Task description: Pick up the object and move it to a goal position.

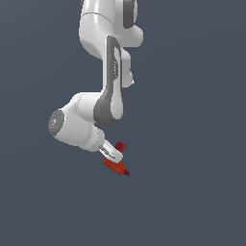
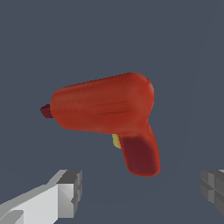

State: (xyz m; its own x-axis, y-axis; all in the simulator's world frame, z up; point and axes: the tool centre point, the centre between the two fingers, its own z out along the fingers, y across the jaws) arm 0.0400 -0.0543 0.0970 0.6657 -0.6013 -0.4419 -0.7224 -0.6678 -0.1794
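The object is a small red power-drill-shaped toy (image 2: 105,105) with a dark nose tip, a yellow patch under the body and an angled darker red handle. In the wrist view it lies just beyond my gripper (image 2: 140,188), whose two fingers (image 2: 70,192) stand wide apart on either side, not touching it. In the exterior view the gripper (image 1: 116,154) points down and toward the exterior view's right, right at the toy (image 1: 114,165). One white finger (image 1: 113,152) crosses in front of the toy. The gripper is open.
A plain dark grey-blue ground (image 1: 192,192) fills both views. The white arm (image 1: 108,72) hangs down from the top of the exterior view. No other objects show.
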